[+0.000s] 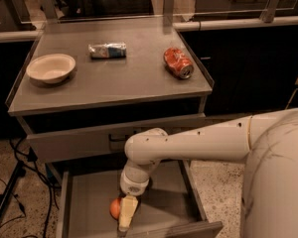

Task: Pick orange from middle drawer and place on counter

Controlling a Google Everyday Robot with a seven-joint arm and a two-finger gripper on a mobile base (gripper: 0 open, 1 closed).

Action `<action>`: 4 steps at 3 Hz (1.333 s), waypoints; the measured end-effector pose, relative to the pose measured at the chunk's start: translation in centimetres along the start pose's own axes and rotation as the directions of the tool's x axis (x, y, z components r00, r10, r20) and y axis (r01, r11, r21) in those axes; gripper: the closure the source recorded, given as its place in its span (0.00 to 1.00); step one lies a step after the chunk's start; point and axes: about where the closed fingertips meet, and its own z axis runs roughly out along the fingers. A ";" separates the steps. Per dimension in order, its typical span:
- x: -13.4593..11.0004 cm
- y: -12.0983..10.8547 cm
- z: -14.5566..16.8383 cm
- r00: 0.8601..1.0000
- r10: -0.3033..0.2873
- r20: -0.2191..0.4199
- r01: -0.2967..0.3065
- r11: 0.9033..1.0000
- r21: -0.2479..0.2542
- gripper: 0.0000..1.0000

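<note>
Where the middle drawer [89,205] stands open under the counter [139,78], the hand [127,213] meets the orange [114,208], grip unclear.

We see the broad flat grey metal counter [139,83] carrying three things: a shallow white round bowl [51,67] near its left edge, a small crinkled foil packet [107,50] left of centre toward the back edge, and a red-orange soda can [178,63] lying on its side near the right edge. Under the counter's front edge sits a closed grey drawer front [74,142]; below that, the wide shallow grey metal middle drawer [87,202] stands pulled out toward us. Near its front wall, about midway between the side walls, lies the small round orange fruit [115,208]. The white robot arm [198,143] reaches in from the right, with its two-finger gripper [125,219] down in the drawer, just beside the orange on its right.
</note>
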 end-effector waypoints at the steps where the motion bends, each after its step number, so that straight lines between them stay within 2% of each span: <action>1: 1.8 -0.9 1.6 0.999 0.043 -0.009 -0.043 0.999 -0.001 0.00; 2: 1.8 -0.9 1.7 0.999 0.044 -0.009 -0.044 0.999 -0.002 0.00; 3: 1.7 -0.9 2.3 0.998 0.050 0.042 -0.050 0.999 -0.005 0.00; 4: -0.3 -3.7 3.8 0.994 0.046 0.099 -0.048 0.999 0.014 0.00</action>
